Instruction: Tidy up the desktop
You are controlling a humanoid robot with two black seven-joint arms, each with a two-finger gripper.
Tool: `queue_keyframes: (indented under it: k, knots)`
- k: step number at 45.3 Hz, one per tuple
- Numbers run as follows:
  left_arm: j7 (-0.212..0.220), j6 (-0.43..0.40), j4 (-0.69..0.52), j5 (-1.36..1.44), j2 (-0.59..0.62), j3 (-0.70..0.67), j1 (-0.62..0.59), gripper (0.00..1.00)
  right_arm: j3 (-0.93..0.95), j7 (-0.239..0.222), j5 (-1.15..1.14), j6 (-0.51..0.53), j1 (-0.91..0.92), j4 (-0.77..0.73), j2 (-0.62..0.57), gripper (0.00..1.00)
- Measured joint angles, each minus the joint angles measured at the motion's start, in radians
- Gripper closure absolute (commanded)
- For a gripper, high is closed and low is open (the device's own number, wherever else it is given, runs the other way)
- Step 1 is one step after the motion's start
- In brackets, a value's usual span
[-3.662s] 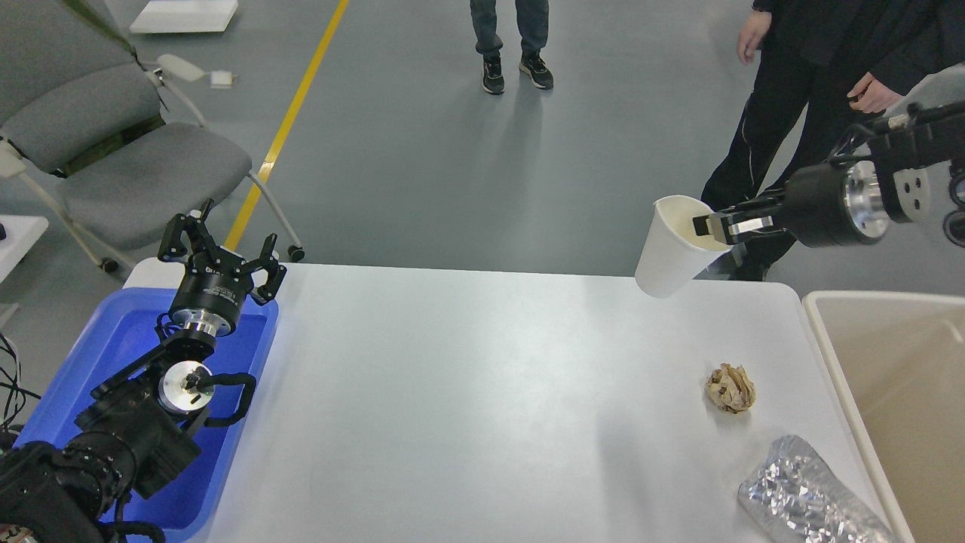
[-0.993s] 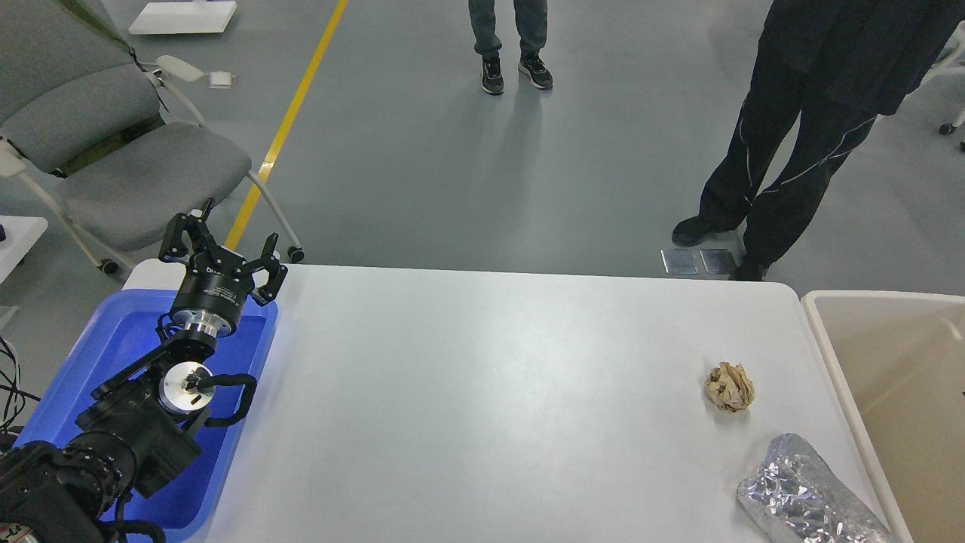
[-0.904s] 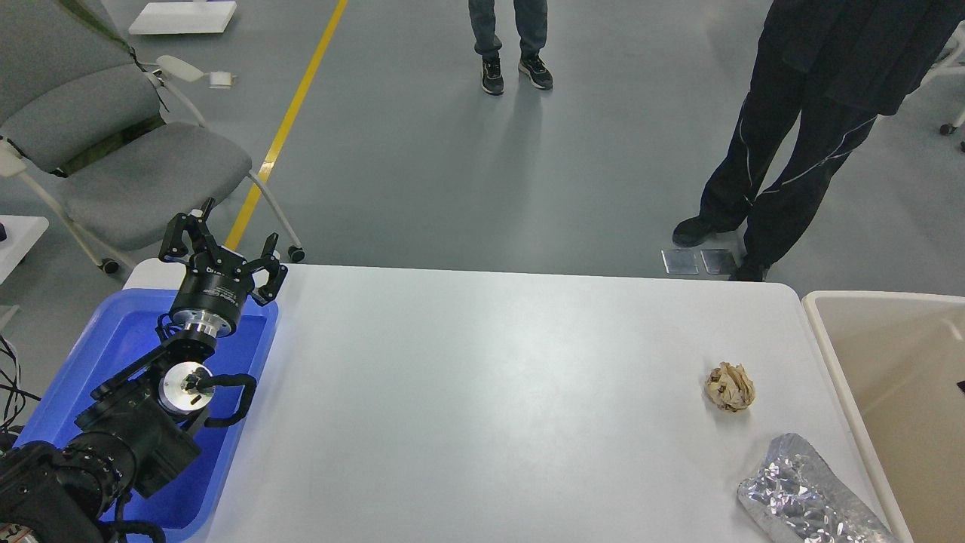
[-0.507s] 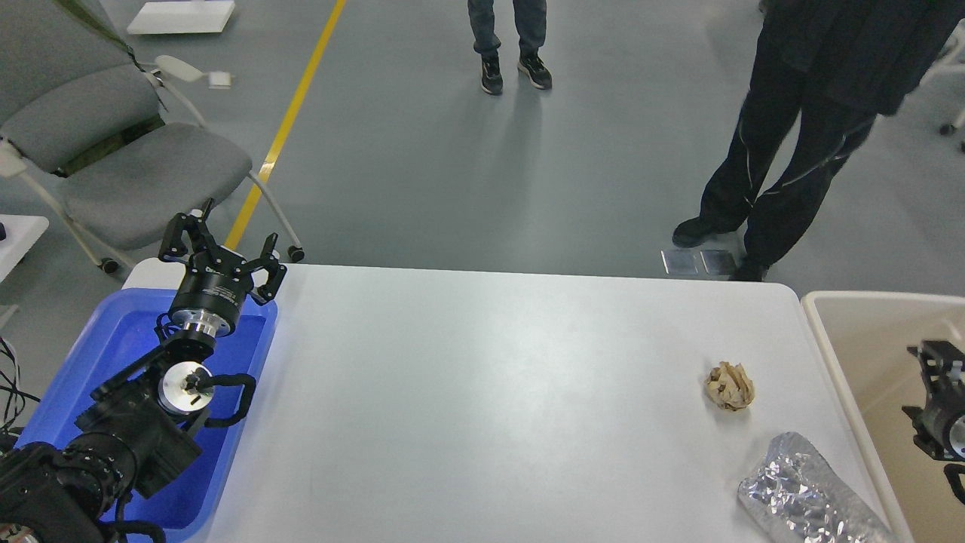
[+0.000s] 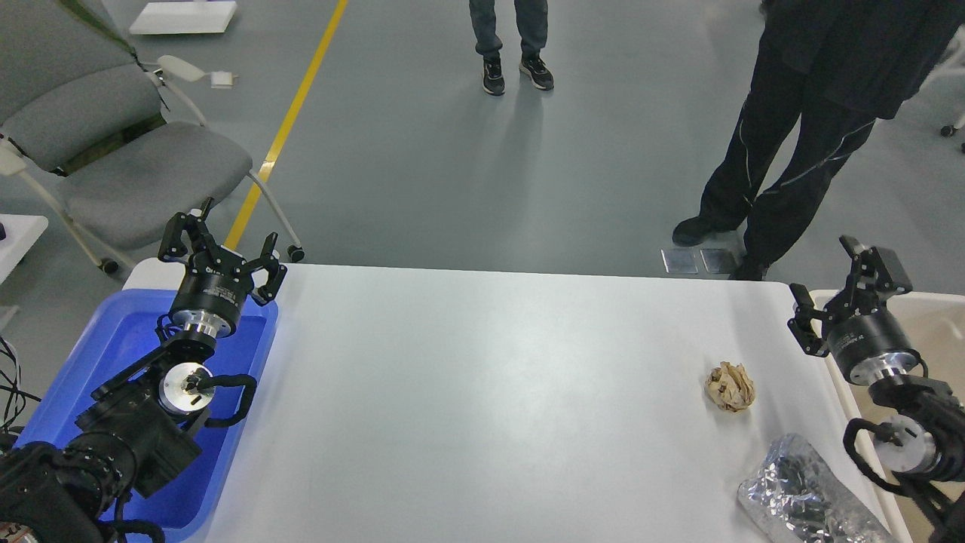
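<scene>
The white desktop [image 5: 490, 392] fills the middle of the head view. A crumpled brown paper ball [image 5: 730, 386] lies on it near the right side. A crinkled silver foil bag [image 5: 807, 498] lies at the front right corner. My left gripper [image 5: 224, 240] is open and empty, held above the far end of the blue tray [image 5: 90, 347]. My right gripper [image 5: 833, 280] is open and empty, held above the table's right edge by the beige bin [image 5: 935, 305], to the right of and beyond the paper ball.
A person in black [image 5: 799, 128] stands just beyond the table's far right corner, and another [image 5: 513, 45] stands farther back. A grey chair [image 5: 128, 166] stands beyond the far left corner. The bin's inside is mostly hidden by my right arm.
My right arm, which earlier held a white paper cup up high and then almost left the view, has come back from the bin side with an empty open gripper. The left arm has not moved.
</scene>
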Motion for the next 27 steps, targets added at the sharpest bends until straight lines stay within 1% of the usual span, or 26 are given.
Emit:
queue_keyframes:
  k: [7, 16, 27]
  knots:
    - [0.000, 0.000, 0.000, 0.000, 0.000, 0.000, 0.000, 0.00, 0.044, 0.053, -0.059, -0.010, -0.009, 0.035, 0.088, 0.00]
    - [0.000, 0.000, 0.000, 0.000, 0.000, 0.000, 0.000, 0.00, 0.062, 0.078, -0.113, -0.034, 0.008, 0.025, 0.156, 0.00]
    - [0.000, 0.000, 0.000, 0.000, 0.000, 0.000, 0.000, 0.00, 0.066, 0.089, -0.145, -0.062, 0.042, -0.030, 0.209, 0.00]
